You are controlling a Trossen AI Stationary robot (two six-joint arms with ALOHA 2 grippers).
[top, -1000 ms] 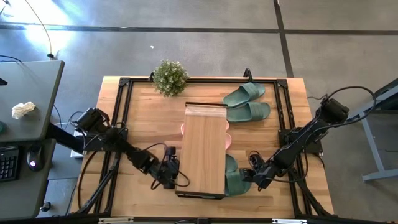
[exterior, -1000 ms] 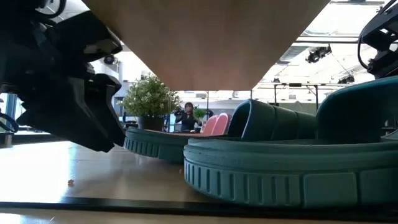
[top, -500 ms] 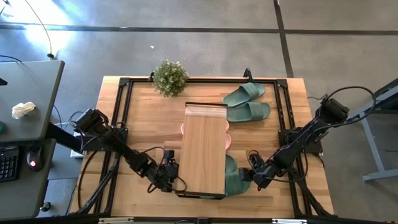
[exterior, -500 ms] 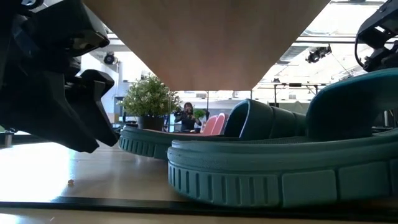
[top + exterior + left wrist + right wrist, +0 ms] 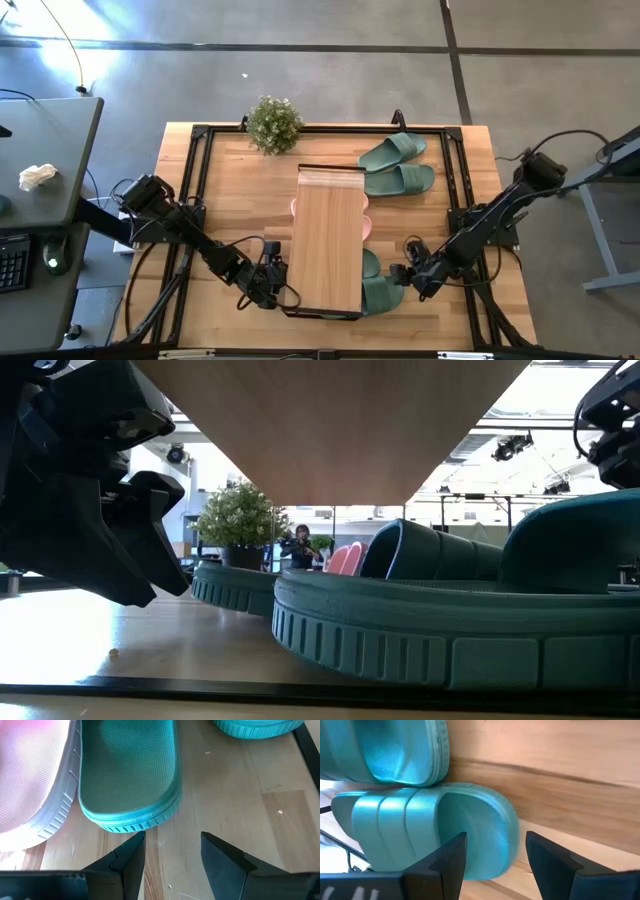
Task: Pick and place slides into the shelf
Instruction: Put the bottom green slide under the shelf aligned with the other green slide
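the shelf (image 5: 328,243) stands in the middle of the table (image 5: 225,200), with green slides (image 5: 378,290) half under its near end. the right gripper (image 5: 402,275) stands released just beside them; the left gripper (image 5: 272,283) is spread and empty. risk: an arm bumps the shelf, or pushes a slide out.

Right end effector (image 5: 495,857) open, fingers apart, just short of a green slide (image 5: 435,827) lying on the surface (image 5: 560,785).

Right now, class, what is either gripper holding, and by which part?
Nothing. The right gripper is open behind a green slide; the left gripper is open and empty.
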